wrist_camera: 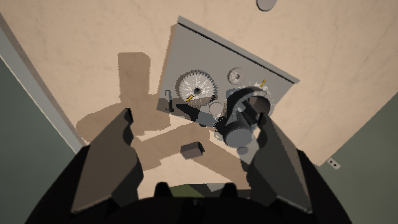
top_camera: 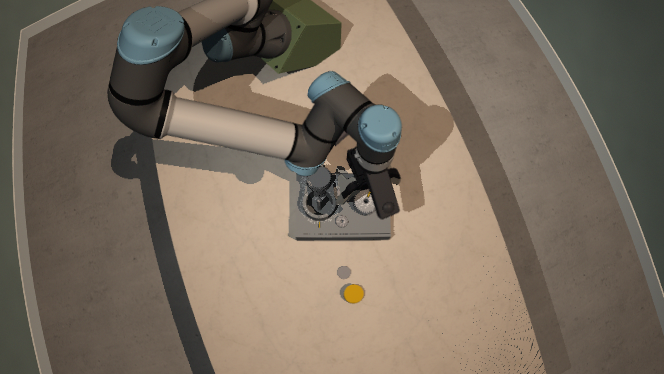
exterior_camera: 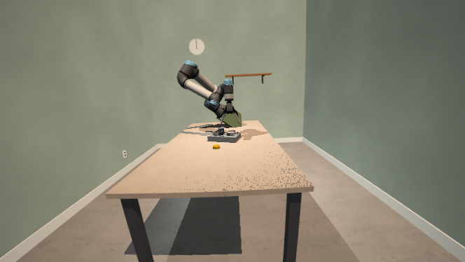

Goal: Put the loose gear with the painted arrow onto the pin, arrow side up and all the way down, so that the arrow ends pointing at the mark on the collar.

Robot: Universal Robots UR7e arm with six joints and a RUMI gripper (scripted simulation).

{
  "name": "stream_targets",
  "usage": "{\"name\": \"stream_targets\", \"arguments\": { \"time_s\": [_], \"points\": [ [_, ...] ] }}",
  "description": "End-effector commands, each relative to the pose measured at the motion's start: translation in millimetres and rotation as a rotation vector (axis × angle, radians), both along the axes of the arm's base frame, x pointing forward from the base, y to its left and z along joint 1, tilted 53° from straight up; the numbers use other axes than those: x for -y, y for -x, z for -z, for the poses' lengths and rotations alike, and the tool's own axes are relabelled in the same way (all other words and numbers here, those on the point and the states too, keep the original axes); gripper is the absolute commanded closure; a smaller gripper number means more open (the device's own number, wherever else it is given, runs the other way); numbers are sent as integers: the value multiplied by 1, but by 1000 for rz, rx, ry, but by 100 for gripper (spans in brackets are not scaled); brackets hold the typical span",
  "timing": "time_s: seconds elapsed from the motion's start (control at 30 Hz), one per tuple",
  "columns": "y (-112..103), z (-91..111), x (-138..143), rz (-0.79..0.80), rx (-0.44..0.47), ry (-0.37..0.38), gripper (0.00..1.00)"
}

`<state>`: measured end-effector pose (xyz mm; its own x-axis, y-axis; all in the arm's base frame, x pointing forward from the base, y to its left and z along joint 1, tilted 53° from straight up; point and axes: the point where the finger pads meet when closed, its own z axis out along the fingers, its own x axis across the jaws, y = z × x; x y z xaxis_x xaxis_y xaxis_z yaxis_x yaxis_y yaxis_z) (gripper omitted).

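Note:
A grey plate (top_camera: pixel 341 210) lies mid-table and also shows in the wrist view (wrist_camera: pixel 225 85). A silver toothed gear (wrist_camera: pixel 196 90) lies flat on it, with a yellow stroke near its rim; it also shows in the overhead view (top_camera: pixel 363 203). I cannot tell how deep it sits. Beside it are a small gear and a large dark gear with a bulky hub (wrist_camera: pixel 245 112). A yellow mark sits by the large gear's rim. My gripper (wrist_camera: pixel 196 111) is open and empty, well above the plate, with fingers spread wide. It also shows in the overhead view (top_camera: pixel 370 182) and the side view (exterior_camera: pixel 231 119).
A yellow disc (top_camera: pixel 353 293) and a small grey disc (top_camera: pixel 343 272) lie on the table in front of the plate. The arm's green base block (top_camera: pixel 300 35) stands at the back. A small dark block (wrist_camera: pixel 191 149) lies just off the plate's edge.

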<state>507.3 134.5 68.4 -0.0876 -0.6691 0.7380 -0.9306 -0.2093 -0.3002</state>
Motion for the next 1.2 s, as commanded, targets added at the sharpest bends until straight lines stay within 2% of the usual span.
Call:
{"name": "stream_targets", "arguments": {
  "time_s": [0.0, 0.43, 0.5, 0.73, 0.93, 1.17],
  "points": [
    [-1, 0, -1, -71, -75, 34, 0],
    [-1, 0, -2, -401, -462, 229, 0],
    [-1, 0, -2, -401, -462, 229, 0],
    [0, 0, -2, -568, -660, 329, 0],
    [2, 0, -1, -679, -790, 395, 0],
    [3, 0, -1, -740, -861, 431, 0]
  ]
}}
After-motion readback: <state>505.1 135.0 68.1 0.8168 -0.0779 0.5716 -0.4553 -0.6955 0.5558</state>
